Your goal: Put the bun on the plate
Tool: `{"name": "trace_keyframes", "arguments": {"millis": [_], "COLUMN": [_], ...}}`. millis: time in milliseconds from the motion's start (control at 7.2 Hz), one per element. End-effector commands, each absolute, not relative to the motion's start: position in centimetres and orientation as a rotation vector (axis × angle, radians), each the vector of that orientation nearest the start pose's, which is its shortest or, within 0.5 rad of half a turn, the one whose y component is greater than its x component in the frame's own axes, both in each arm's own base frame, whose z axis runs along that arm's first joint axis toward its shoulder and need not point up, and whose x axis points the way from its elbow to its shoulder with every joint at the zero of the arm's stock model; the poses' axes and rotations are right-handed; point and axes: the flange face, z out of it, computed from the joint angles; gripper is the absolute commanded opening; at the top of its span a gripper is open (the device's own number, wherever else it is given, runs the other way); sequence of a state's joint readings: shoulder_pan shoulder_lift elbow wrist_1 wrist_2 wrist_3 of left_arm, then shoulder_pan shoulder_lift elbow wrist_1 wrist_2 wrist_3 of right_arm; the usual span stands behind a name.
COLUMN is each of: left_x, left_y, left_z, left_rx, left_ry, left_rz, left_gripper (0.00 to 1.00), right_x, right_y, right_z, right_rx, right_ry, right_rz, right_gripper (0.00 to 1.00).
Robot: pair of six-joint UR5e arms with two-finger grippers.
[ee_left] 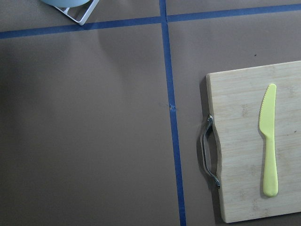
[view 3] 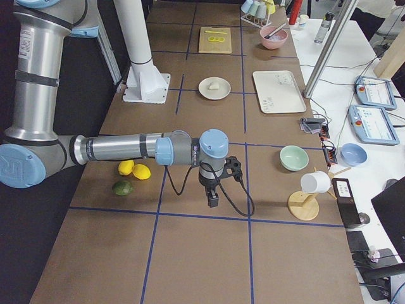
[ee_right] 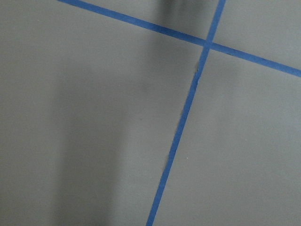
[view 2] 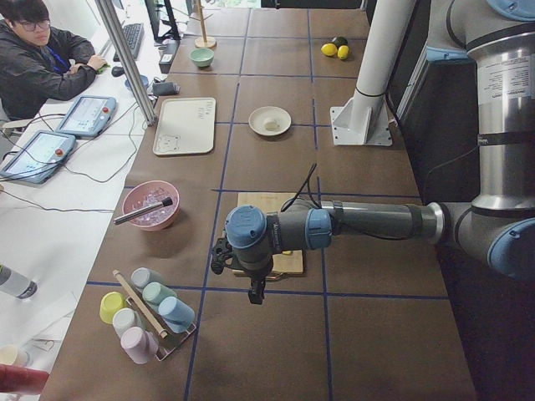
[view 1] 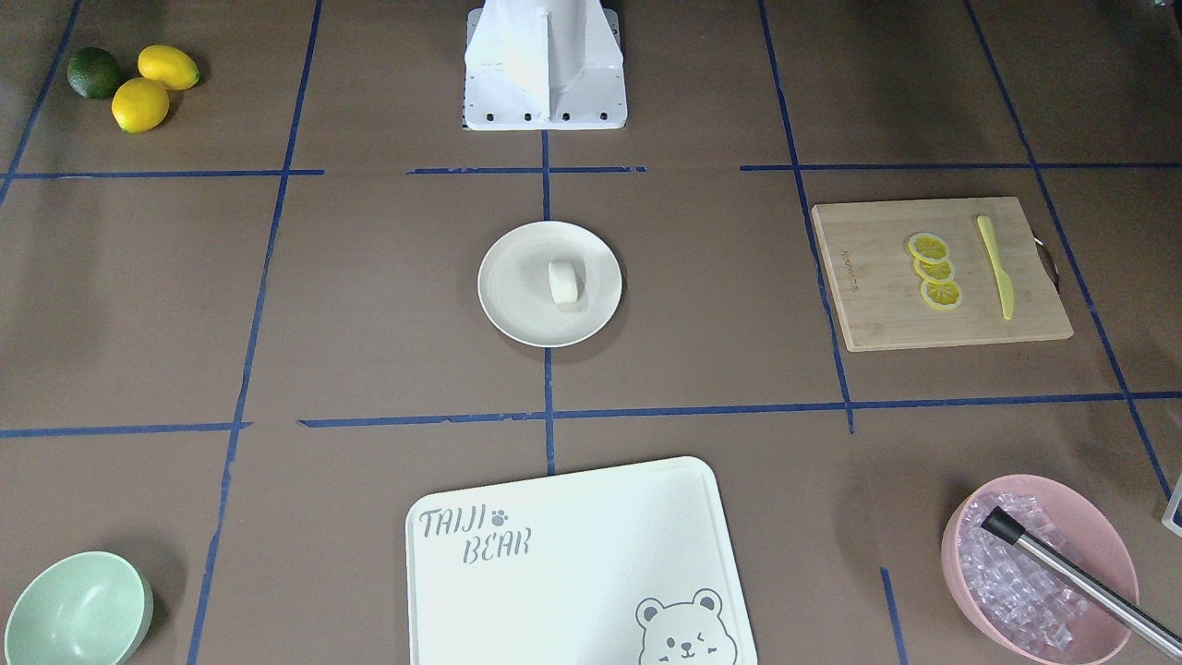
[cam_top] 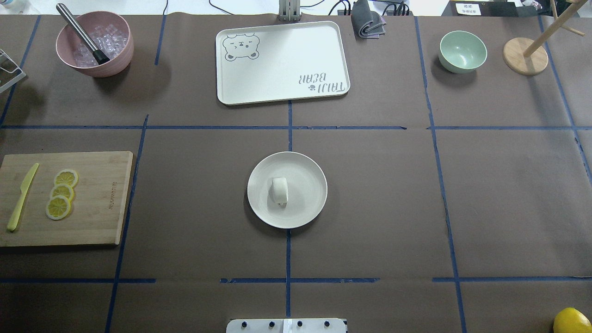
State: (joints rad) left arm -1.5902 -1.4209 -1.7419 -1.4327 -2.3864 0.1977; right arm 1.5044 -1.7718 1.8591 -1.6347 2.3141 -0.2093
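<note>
Brown worktop (cam_top: 185,208) crossed by blue tape lines (cam_top: 288,249); at frame centre a cream-white plate (cam_top: 310,185) bearing a plain white bun (cam_top: 279,190). Upper centre, a white tray (cam_top: 282,69) printed with a grey bear and lettering. Upper left a pink bowl (cam_top: 121,55), upper right a mint-green bowl (cam_top: 462,52); at left, yellow lemon slices (cam_top: 61,193) and a yellow knife (cam_top: 22,196) on a tan wooden board (cam_top: 99,199)

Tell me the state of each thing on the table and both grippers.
bun: resting on the plate.
plate: upright, holding the bun.
pink bowl: full of ice, metal tool in it.
green bowl: upright, empty.
tray: empty.
left gripper: empty; open or closed, cannot tell.
right gripper: empty; open or closed, cannot tell.
</note>
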Motion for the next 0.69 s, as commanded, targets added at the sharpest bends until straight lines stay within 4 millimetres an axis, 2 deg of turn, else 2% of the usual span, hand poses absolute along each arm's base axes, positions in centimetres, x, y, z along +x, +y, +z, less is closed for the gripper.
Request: {"name": "trace_keyframes", "arguments": {"millis": [0, 139, 556], "left_x": [-7.8, -7.8, -7.9], "left_y": [-41.6, -41.7, -41.6], "left_z": [65.5, 65.5, 65.5], "left_rx": [-0.019, -0.018, -0.019], "left_ry": [0.768, 0.764, 0.763], "left_rz": [0.113, 0.114, 0.112], "left_gripper": [1.00, 1.00, 1.00], "right_x": [7.6, 7.9, 7.9], "right_y": [-38.1, -36.8, -36.5], "right_z": [63.8, 64.8, 64.8], "right_rx": [0.059, 0.038, 0.034], "right_ry": [-0.733, -0.738, -0.741], "right_rz": [-0.175, -0.152, -0.144], "right_gripper": [1.00, 1.00, 1.00]}}
